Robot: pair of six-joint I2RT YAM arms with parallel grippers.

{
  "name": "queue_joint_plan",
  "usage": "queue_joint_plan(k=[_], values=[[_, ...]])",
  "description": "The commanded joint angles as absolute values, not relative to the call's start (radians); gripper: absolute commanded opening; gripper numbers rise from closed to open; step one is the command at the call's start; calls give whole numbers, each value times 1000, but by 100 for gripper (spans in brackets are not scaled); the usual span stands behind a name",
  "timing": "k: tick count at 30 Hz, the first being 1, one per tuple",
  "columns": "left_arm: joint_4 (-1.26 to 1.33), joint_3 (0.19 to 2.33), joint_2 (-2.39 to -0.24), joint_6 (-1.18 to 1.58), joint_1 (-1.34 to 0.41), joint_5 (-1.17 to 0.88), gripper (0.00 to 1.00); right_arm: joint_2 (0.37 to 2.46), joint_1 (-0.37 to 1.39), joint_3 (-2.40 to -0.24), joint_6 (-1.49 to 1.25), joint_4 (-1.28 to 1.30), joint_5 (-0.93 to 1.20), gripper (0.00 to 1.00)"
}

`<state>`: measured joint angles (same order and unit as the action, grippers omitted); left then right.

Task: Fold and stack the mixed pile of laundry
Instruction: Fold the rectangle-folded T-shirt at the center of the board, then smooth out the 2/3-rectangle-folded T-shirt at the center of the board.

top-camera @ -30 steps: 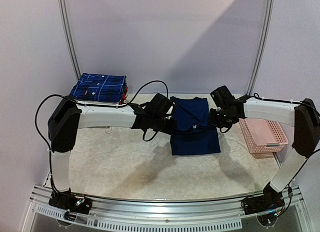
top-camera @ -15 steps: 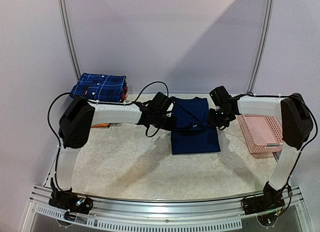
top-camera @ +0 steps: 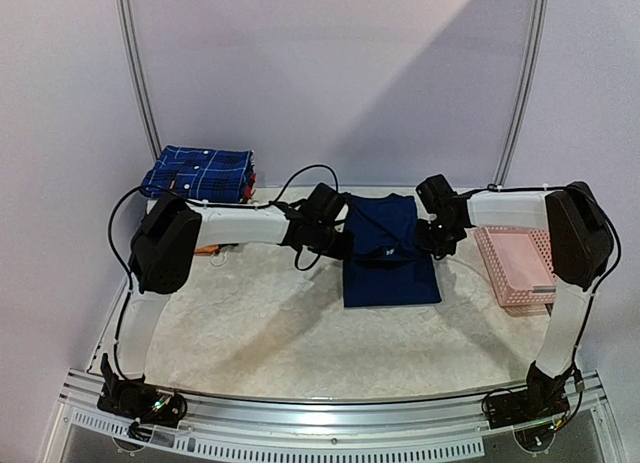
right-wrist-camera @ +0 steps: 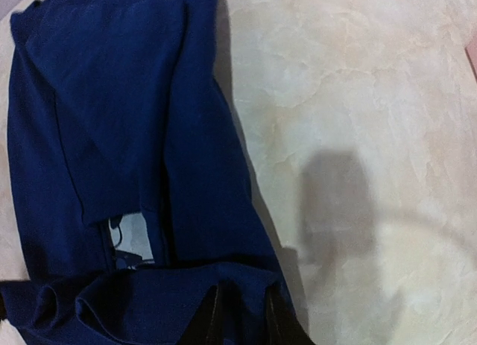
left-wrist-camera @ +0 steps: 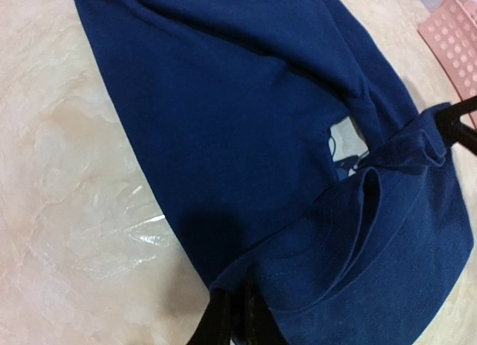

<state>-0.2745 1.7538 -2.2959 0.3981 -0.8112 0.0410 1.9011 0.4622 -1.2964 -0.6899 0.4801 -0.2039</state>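
The navy T-shirt (top-camera: 388, 251) lies partly folded at the table's middle back, and its pale-blue print (left-wrist-camera: 347, 141) shows through a gap in the folds. My left gripper (top-camera: 346, 245) is just opening at the shirt's left edge; in the left wrist view (left-wrist-camera: 235, 320) the cloth is between the dark fingers. My right gripper (top-camera: 431, 240) is slightly open at the right edge; in the right wrist view (right-wrist-camera: 240, 315) cloth is bunched over its fingers. The T-shirt (right-wrist-camera: 112, 121) and its print (right-wrist-camera: 134, 241) show there too. The dark-blue plaid shirt (top-camera: 200, 173) lies folded at the back left.
A pink lattice basket (top-camera: 520, 268) stands at the right edge, close to my right arm. The plaid shirt rests on other folded garments with a red edge (top-camera: 251, 183). A small orange object (top-camera: 205, 250) lies under my left arm. The cream tabletop (top-camera: 300, 333) spreads in front.
Both arms have drawn their elbows in toward the middle. The grippers moved slightly down and are now opening at the T-shirt's edges. The shirt has hardly shifted.
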Motion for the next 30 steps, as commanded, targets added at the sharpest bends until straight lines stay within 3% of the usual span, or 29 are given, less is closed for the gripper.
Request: queue_joint_plan(k=[1, 4, 8, 12, 16, 21, 30], values=[[-328, 1838, -2337, 408, -775, 29, 14, 1942, 420, -1348, -697, 476, -159, 31], [-388, 1944, -2370, 398, -757, 23, 32, 1946, 388, -1419, -686, 484, -114, 53], [-457, 2047, -2379, 390, -733, 11, 47, 1929, 372, -1520, -655, 566, -103, 56], [-470, 2027, -2306, 365, -732, 41, 55, 1812, 384, -1436, -639, 510, -59, 59], [-414, 1897, -2216, 384, -738, 40, 54, 1703, 432, -1321, -581, 433, 29, 60], [-336, 1729, -2134, 403, -779, 26, 49, 1715, 521, -1256, -522, 405, 76, 56], [-238, 1478, -1988, 442, -837, 63, 44, 1908, 615, -1318, -481, 341, 238, 39]])
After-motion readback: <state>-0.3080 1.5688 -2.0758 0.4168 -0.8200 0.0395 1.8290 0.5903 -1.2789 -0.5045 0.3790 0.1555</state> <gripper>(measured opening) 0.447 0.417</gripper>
